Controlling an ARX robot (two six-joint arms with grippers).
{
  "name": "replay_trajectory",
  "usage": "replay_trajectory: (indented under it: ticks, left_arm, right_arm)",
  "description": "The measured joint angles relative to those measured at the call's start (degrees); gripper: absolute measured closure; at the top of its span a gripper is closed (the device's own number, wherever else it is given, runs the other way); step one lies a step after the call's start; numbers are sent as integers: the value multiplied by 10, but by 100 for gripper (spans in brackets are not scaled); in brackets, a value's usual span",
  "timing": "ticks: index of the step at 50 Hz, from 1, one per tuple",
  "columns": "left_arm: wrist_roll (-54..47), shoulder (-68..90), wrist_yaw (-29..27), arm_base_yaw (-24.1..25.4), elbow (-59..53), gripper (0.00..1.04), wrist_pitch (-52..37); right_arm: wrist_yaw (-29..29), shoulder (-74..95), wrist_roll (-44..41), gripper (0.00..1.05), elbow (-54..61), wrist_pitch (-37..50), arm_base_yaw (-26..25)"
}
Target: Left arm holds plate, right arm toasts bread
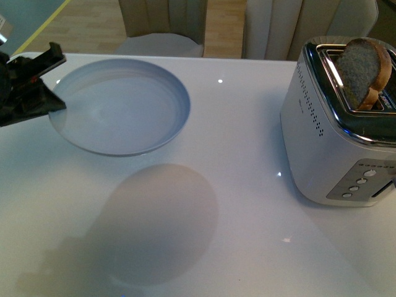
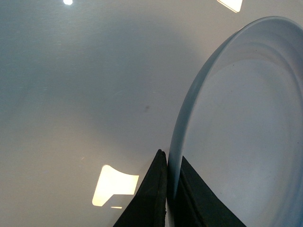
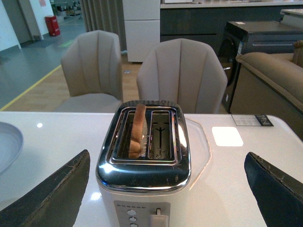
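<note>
Glossy white counter [image 1: 247, 154] fills the scene, with beige padded chairs [image 3: 182, 71] drawn up on its far side. The black angular left tool [image 1: 57, 83] is clamped on the left rim of the round pale blue shallow plate [image 1: 124, 108], one finger on each side of the edge. The empty plate is held off the surface, above its own shadow. Well apart from it, on the right, stands a shiny silver two-slot toaster [image 1: 328, 142]. A slice of speckled brown wholemeal bread [image 1: 362, 68] stands on edge in one slot, its domed top well proud. The right tool [image 3: 166, 156] faces the toaster with its fingers spread wide, holding nothing. Whether the slice is toasted cannot be told. The step in hand looks like setting the plate down; taking the slice out calls for pinching the exposed top, lifting straight up and carrying it to the plate.
</note>
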State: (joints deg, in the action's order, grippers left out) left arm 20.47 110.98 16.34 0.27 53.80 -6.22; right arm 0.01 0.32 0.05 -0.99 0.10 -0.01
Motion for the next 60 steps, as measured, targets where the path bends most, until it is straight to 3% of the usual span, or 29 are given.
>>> replay_trajectory:
  ticks: [12, 25, 44, 60]
  left_arm:
    - [-33, 71, 54, 67, 5, 102, -40]
    - [-78, 146, 100, 105, 19, 102, -65]
    - [-111, 235, 113, 172, 96, 102, -69]
    - [-127, 284, 117, 183, 136, 102, -60]
  right_arm:
    - [0, 0, 0, 9, 0, 0, 0]
    - [0, 0, 0, 9, 0, 0, 0]
    - [0, 0, 0, 9, 0, 0, 0]
    - [0, 0, 0, 9, 0, 0, 0]
